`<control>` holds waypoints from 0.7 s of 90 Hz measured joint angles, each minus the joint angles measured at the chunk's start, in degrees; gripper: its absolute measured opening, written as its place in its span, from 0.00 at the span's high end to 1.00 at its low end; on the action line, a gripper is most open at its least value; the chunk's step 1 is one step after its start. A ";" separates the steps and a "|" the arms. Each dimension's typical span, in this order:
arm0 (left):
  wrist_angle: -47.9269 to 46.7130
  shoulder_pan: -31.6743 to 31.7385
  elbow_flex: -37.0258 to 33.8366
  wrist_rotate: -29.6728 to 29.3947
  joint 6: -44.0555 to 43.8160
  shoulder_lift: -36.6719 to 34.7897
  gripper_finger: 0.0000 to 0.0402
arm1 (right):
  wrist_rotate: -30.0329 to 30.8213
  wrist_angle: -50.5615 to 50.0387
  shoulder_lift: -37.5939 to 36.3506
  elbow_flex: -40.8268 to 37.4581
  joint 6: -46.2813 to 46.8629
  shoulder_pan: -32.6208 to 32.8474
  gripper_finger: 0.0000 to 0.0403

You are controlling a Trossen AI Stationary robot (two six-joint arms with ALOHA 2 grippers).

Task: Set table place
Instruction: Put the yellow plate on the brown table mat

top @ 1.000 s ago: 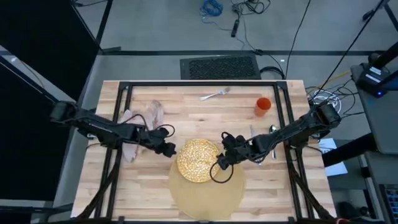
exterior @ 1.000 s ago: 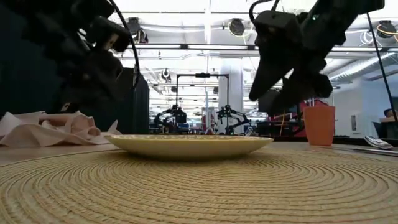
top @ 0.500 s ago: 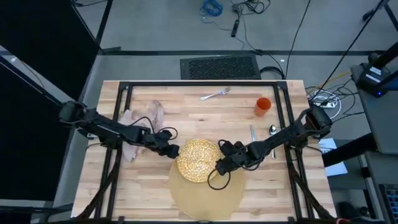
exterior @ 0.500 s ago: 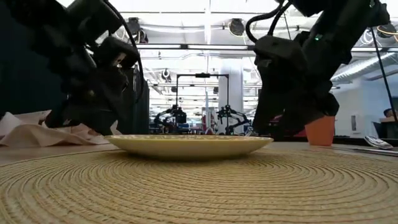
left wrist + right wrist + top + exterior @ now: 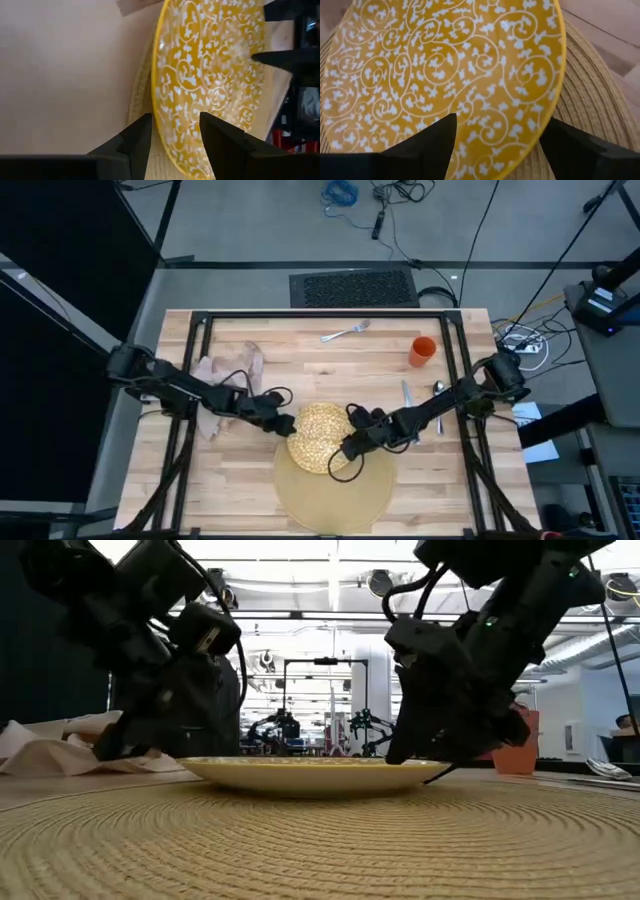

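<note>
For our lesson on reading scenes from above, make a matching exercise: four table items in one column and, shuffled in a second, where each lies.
Items:
1. plate
2. cup
3. fork
4. napkin

Places:
A. far edge of the table, near the middle
B. left part, under the left arm
C. far right corner area
D. on the placemat's far edge, between both end effectors

Pairs: 1-D, 2-C, 3-A, 4-B
</note>
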 joint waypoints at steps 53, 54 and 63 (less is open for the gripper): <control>-2.01 -0.09 3.34 1.81 3.29 3.21 0.82 | 0.28 0.06 -0.16 -0.04 0.08 -1.27 0.87; -2.15 -0.09 3.38 1.86 3.33 3.21 0.83 | 0.31 0.11 -0.18 -0.04 0.11 -1.35 0.88; -1.89 -0.07 3.50 2.52 3.45 2.88 0.96 | 0.48 -0.52 -0.28 -0.04 0.32 -1.49 0.94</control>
